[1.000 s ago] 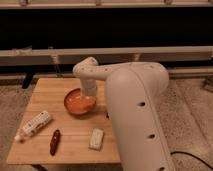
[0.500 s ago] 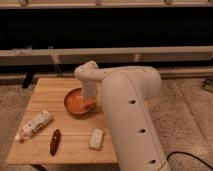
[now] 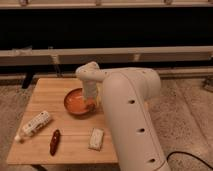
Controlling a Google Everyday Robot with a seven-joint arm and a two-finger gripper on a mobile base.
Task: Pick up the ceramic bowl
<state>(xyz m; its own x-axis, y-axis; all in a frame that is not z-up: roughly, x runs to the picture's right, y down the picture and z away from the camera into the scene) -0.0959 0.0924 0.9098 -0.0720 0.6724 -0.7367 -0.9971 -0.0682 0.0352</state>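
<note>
The ceramic bowl (image 3: 77,102) is round, shallow and orange-red with a darker rim. It sits on the wooden table (image 3: 45,90) near its middle. My white arm reaches over from the right and bends down at the bowl's right side. The gripper (image 3: 90,103) is at the bowl's right rim, low over or in the bowl. The arm hides the bowl's right edge.
A white bottle (image 3: 34,124) lies on its side at the table's left front. A dark red oblong item (image 3: 54,141) lies near the front edge. A small white packet (image 3: 96,139) lies right of it. A dark wall and rail stand behind the table.
The gripper has come down a little at the bowl's right rim. The bowl and the other items have not moved.
</note>
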